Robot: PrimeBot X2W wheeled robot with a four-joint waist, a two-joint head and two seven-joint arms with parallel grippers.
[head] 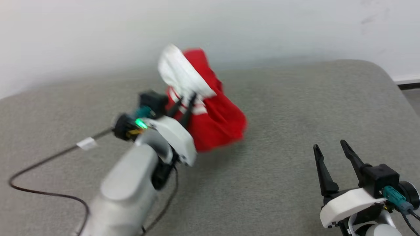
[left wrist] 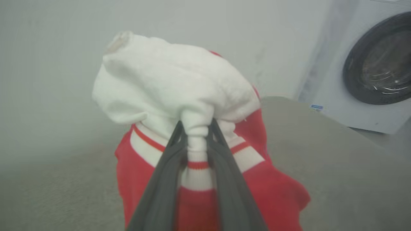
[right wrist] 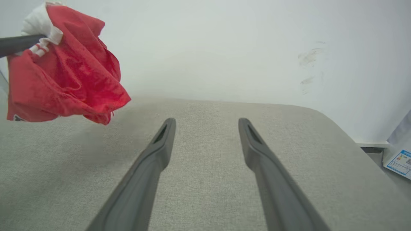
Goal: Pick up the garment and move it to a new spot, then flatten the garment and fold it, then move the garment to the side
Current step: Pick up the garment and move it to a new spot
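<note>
— Above the table (head: 295,98), left hand (head: 187,98) pinches the garment (head: 216,124) by its white striped trim; bundle hangs clear. Right hand (head: 329,143) idle, jaws apart.
— Risk?
— Narrow pinch; a swing could slip the trim, dropping it bunched.

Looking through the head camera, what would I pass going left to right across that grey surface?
White cable tag → pale left forearm → red-and-white garment → open right tool.

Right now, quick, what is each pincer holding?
Left pincer: closed on the garment, pinching its white cloth.
Right pincer: open, holding nothing.
</note>
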